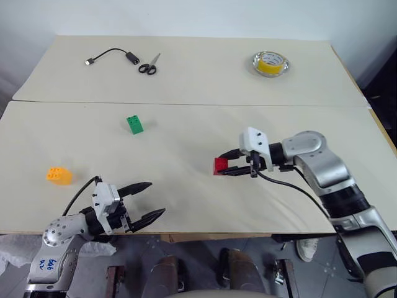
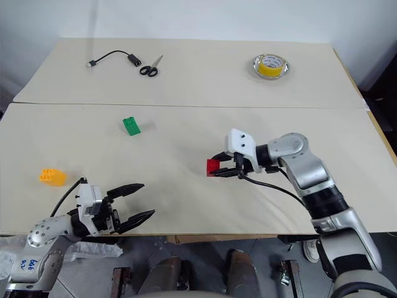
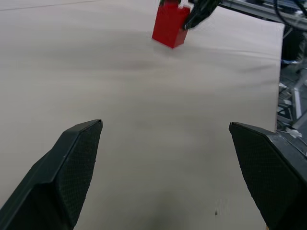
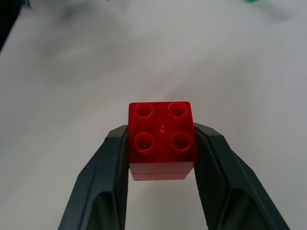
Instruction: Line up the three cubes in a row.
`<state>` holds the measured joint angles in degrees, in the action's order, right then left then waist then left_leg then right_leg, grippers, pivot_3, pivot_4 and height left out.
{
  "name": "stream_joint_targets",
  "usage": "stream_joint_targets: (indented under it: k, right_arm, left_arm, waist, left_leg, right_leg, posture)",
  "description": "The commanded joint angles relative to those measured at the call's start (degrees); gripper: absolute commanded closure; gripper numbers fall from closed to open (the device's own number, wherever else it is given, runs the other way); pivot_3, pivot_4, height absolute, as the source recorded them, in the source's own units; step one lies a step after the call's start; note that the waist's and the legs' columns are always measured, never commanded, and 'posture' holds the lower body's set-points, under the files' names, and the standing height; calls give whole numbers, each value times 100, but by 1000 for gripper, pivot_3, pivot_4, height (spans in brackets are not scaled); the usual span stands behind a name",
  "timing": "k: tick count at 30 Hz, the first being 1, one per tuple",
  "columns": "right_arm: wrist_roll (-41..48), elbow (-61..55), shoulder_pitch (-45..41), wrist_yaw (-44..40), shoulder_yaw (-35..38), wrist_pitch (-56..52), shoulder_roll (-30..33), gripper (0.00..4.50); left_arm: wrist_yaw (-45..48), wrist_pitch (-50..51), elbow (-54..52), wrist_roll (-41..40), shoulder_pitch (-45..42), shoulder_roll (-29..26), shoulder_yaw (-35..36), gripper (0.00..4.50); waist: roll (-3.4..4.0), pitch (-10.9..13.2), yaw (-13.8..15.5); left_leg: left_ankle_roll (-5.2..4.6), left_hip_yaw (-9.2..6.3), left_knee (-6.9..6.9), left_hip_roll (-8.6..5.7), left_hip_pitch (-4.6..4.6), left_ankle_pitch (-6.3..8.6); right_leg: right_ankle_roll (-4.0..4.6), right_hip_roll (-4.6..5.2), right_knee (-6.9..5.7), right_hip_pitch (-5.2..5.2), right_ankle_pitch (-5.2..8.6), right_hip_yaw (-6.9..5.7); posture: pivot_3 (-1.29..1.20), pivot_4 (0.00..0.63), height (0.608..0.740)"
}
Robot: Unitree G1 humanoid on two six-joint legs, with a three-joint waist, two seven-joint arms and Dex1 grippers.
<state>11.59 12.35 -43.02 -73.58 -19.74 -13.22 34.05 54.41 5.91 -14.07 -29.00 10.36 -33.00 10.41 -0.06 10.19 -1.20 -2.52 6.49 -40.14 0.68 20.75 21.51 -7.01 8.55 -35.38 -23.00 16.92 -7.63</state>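
Beige table (image 1: 198, 205), two joined sheets. Right gripper (image 1: 231, 164) clamped on red cube (image 1: 221, 166), cube pinched between both fingers, studs facing wrist camera, held near table centre. Left gripper (image 1: 147, 200) at near edge, jaws spread wide, holding nothing; red cube at its 2 o'clock, well apart. Green cube (image 1: 134, 124) at 12 o'clock from left gripper. Orange-yellow cube (image 1: 58, 175) at 10 o'clock, near left edge.

Cubes: three, one red cube (image 1: 221, 166), one green cube (image 1: 134, 124), one orange-yellow cube (image 1: 57, 175). Scissors (image 1: 149, 65): one pair. Black cable (image 1: 113, 57): one. Yellow tape roll (image 1: 271, 63): one. Robot hands: two, left hand (image 1: 146, 202) and right hand (image 1: 232, 162). Worktop (image 1: 186, 81): two abutting panels.
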Motion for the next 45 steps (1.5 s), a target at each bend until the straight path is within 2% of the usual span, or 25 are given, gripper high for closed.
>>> stream_joint_targets:
  k: [1,5,10,14,16,18,21,26,30,33,37,40,45]
  right_arm:
    - [-288,590,-302,-144,-48,541,-190,3032]
    - [-359,846,-350,-275,-29,807,-379,3032]
    - [-361,954,-347,-494,45,1006,-394,1377]
    - [-118,584,-221,-280,480,1031,-331,36]
    - [411,204,313,-359,1043,1456,-274,12]
    - [1153,-240,913,-487,1628,1418,-307,12]
    - [1539,-716,1559,-524,1958,1435,-296,12]
    - [1902,-1299,2401,160,2449,1561,-686,12]
    - [2014,-1433,2634,541,2622,1434,-796,12]
    - [1986,-1406,2647,566,2590,1430,-749,12]
    - [1954,-1415,2565,551,2472,1392,-712,12]
    - [2030,-1660,2434,646,2336,1178,-753,12]
    - [2085,-1992,2373,825,2191,899,-823,12]
  left_arm:
    - [-120,-112,-355,-40,217,20,204,0]
    - [-196,-123,-495,-89,413,29,316,0]
    - [-356,-95,-612,-175,671,99,595,0]
    - [-774,-154,-778,-274,991,339,1084,0]
    - [-1226,-322,-899,-306,1252,721,1489,0]
    - [-1627,-483,-977,-259,1449,1088,1799,0]
    - [-2356,-462,-1020,-14,1555,1500,2015,0]
    - [-2754,-761,-1253,94,1990,2200,1916,0]
    - [-2881,-682,-1396,147,2086,2345,1643,0]
    - [-3376,-179,-1703,164,1521,2192,1415,0]
    - [-4621,1118,-1657,506,-185,1982,993,0]
    - [-5204,1849,-1062,861,-1315,1968,624,0]
    - [-5773,2153,262,1313,-2969,2250,195,0]
  waist:
    - [0,0,-25]
    - [0,0,-46]
    - [1,1,-48]
    - [2,1,-45]
    - [2,1,-27]
    - [-1,-1,2]
    - [-1,0,51]
    - [-2,-1,90]
    - [-1,-1,116]
    - [-1,-1,128]
    - [0,-1,191]
    - [2,-3,167]
    - [0,-2,139]
  left_leg:
    - [0,-2,0,0,0,0]
    - [0,-9,2,4,3,0]
    - [1,-8,2,6,3,0]
    - [1,-10,1,6,7,0]
    - [1,-18,1,6,13,0]
    - [4,-52,1,7,21,3]
    - [1,-67,0,2,30,11]
    - [0,-59,-3,6,17,10]
    - [1,-59,-3,6,15,11]
    - [0,-63,-4,5,16,12]
    - [-3,-71,-10,1,18,8]
    - [-2,-66,-13,-4,16,7]
    - [-3,-61,-9,-6,17,5]
  right_leg:
    - [0,0,1,0,0,-2]
    - [0,-5,3,0,0,-9]
    - [0,-5,4,0,0,-7]
    - [0,-2,8,0,0,-7]
    - [0,-1,11,0,0,-7]
    - [0,-1,38,22,0,-6]
    - [-1,-3,53,32,-1,-15]
    - [-7,-7,62,46,-4,-14]
    - [-6,-5,60,45,-4,-8]
    - [-6,-3,60,46,-4,-8]
    - [-5,-4,49,48,-4,-11]
    - [-6,-8,40,47,-5,-18]
    - [-8,-16,43,44,-5,-54]
  posture:
    - [0,150,740]
    - [0,150,740]
    - [0,150,740]
    - [0,150,740]
    - [0,150,740]
    - [0,150,740]
    - [0,150,740]
    - [0,150,740]
    - [0,150,740]
    - [0,150,740]
    - [0,150,740]
    - [0,150,740]
    - [0,150,740]
